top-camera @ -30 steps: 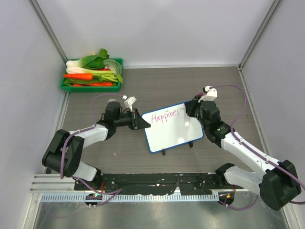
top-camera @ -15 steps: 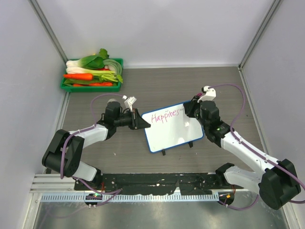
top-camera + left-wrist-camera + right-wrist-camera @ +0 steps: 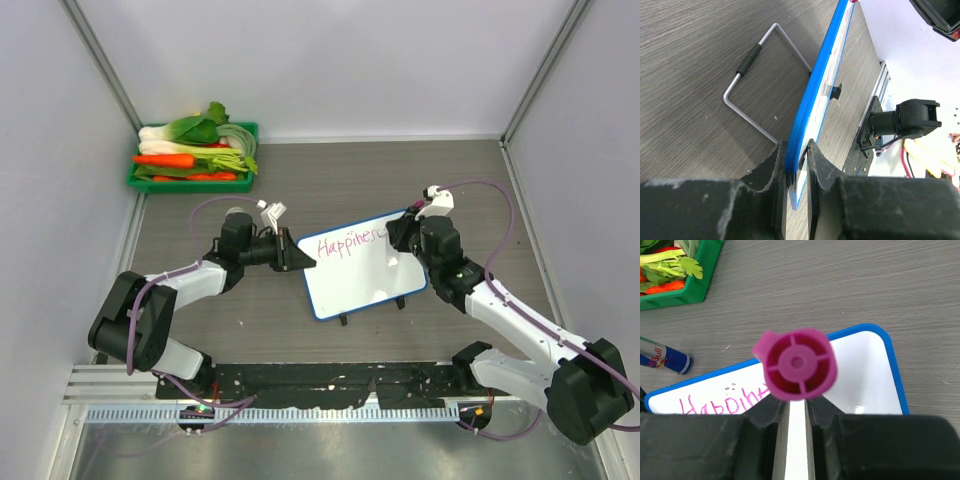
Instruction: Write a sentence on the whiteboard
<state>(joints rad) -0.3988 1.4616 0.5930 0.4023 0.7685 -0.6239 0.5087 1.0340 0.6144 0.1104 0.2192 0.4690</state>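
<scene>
Left gripper [image 3: 796,150] jaws are pressed onto the thin blue rim of the whiteboard [image 3: 822,85], one finger on each face, pinching its left edge. Right gripper [image 3: 797,440] jaws are closed around the white barrel of a marker [image 3: 796,364], whose pink end cap faces the wrist camera. The writing tip is hidden behind the cap, so contact with the board cannot be confirmed.

In the top view, the left gripper [image 3: 300,255] reaches in from the left to the board's left edge. The right gripper [image 3: 402,235] sits over the upper right corner of the whiteboard [image 3: 365,280], at the end of the written line.

The whiteboard is at the centre of the table [image 3: 350,180], turned slightly, with its black feet at the near edge. The sentence [image 3: 350,243] runs along its upper edge in pink cursive. The right wrist view shows the first letters [image 3: 722,402] on the board [image 3: 865,380].

A bent wire stand [image 3: 749,57] with a black sleeve lies on the table just beside the rim. A green tray [image 3: 190,184] of vegetables stands in the far left corner. A blue can [image 3: 665,360] stands near the board's left corner.
</scene>
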